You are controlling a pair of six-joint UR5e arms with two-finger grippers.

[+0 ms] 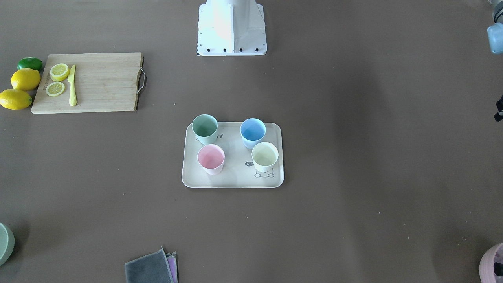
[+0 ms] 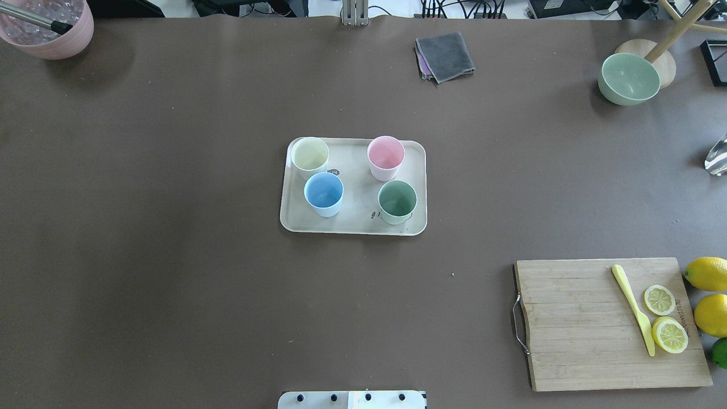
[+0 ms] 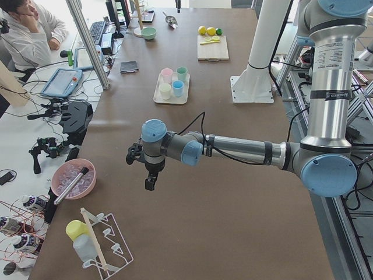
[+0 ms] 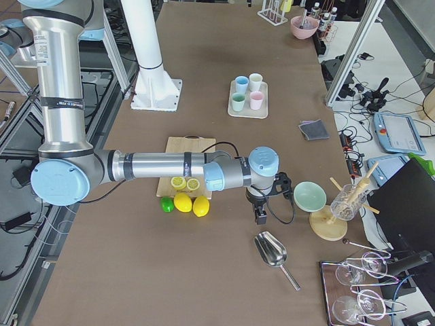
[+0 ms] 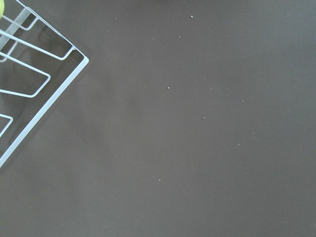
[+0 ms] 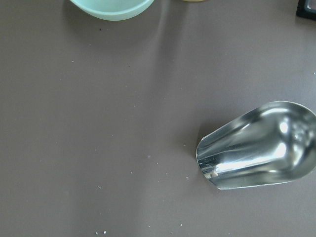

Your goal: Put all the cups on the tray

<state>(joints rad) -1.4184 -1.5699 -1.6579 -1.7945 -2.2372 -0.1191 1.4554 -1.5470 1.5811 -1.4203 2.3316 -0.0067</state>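
The beige tray (image 2: pixel 352 226) lies in the middle of the table, also seen in the front view (image 1: pixel 235 180). All four cups stand upright on it: sage green (image 2: pixel 397 201), light blue (image 2: pixel 324 193), pink (image 2: pixel 385 157) and cream-yellow (image 2: pixel 309 155). My left gripper (image 3: pixel 150 182) hangs over the table's left end, far from the tray. My right gripper (image 4: pixel 259 217) hangs over the table's right end, far from the tray. Each gripper shows only in a side view, so I cannot tell whether it is open or shut. Neither wrist view shows fingers.
A wooden cutting board (image 2: pixel 608 324) with lemon slices and a yellow knife lies near the right, with lemons (image 2: pixel 707 272) beside it. A green bowl (image 2: pixel 629 78), a grey cloth (image 2: pixel 445 57), a pink bowl (image 2: pixel 48 34), a metal scoop (image 6: pixel 259 145) and a wire rack (image 5: pixel 29 79) sit around the edges.
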